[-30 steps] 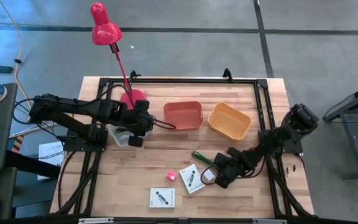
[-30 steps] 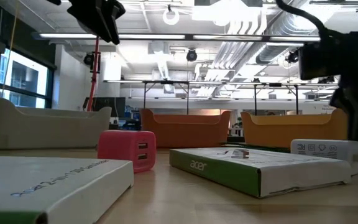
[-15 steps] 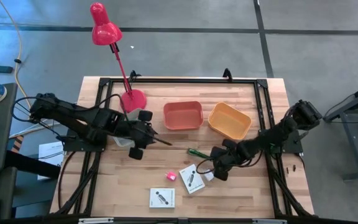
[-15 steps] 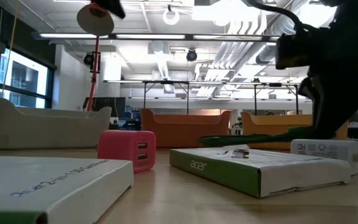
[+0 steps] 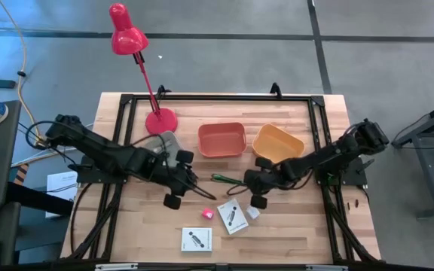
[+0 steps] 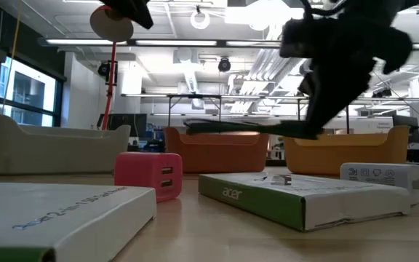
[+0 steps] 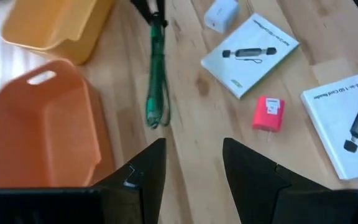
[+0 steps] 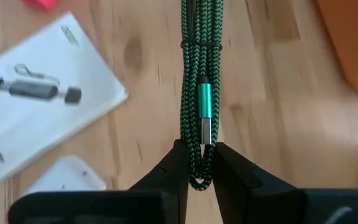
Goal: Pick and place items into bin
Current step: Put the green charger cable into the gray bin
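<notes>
A green braided cable bundle [image 8: 201,62] hangs over the table's middle [image 5: 224,179], with my right gripper [image 8: 197,165] shut on it. My left gripper [image 7: 194,162] stands open and empty left of the cable [image 7: 157,74], over bare wood [image 5: 191,183]. On the table nearer the front edge lie a pink block [image 5: 207,214], a small white block [image 5: 253,213] and two flat white boxes [image 5: 232,216] [image 5: 197,239]. My right gripper pinches one looped end of the cable bundle [image 8: 196,140] between its two fingers. The fingers slant down from the table's right, and the bundle runs on past them in line with them. The cable is lifted clear of the table and juts out about level [image 6: 246,125].
An orange-red bin [image 5: 222,139] and a yellow bin [image 5: 277,145] stand at the far middle. A pale grey bin [image 5: 163,143] is partly behind my left arm. A red desk lamp [image 5: 160,119] stands at the far left. Black frame rails run along the table's edges.
My right gripper has risen and gone toward the table's far-left, rolling its wrist, and the green cable has come up off the table with it. My left gripper has swung from over the grey bin toward the near edge and the table's middle, staying open.
</notes>
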### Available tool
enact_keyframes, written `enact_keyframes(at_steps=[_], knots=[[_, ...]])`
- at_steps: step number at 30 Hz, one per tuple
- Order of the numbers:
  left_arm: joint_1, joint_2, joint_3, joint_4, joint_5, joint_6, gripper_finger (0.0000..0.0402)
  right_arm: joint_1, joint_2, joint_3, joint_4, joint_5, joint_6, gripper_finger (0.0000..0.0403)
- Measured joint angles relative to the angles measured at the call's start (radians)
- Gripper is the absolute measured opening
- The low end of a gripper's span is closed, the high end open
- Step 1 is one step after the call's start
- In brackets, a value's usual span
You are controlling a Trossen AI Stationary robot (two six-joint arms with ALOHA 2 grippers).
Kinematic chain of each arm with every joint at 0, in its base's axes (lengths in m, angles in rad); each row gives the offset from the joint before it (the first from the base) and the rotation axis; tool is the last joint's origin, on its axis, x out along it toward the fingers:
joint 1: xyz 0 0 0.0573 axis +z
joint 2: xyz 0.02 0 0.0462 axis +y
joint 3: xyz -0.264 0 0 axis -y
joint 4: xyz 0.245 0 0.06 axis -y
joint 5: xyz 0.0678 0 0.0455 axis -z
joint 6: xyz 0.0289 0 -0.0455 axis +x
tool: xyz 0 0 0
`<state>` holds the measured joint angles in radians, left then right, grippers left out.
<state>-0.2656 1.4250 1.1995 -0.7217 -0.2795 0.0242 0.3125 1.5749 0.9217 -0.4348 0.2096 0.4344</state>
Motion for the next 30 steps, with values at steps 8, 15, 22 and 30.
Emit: enact_keyframes(at_steps=[8,15,22,30], knots=[[0.001,0.054,0.0,-0.003,-0.009,-0.082,0.0145,-0.067,0.004,0.001,0.113,-0.038,-0.123,0.0053],[0.003,0.053,0.0,0.002,-0.046,-0.084,0.0145,-0.078,0.103,0.001,0.227,-0.123,-0.167,0.0053],[0.003,0.053,0.0,0.008,-0.056,-0.085,0.0145,-0.079,0.148,0.001,0.257,-0.115,-0.134,0.0053],[0.004,0.053,0.0,0.015,-0.1,-0.091,0.0145,-0.079,0.148,0.001,0.266,-0.117,-0.147,0.0053]])
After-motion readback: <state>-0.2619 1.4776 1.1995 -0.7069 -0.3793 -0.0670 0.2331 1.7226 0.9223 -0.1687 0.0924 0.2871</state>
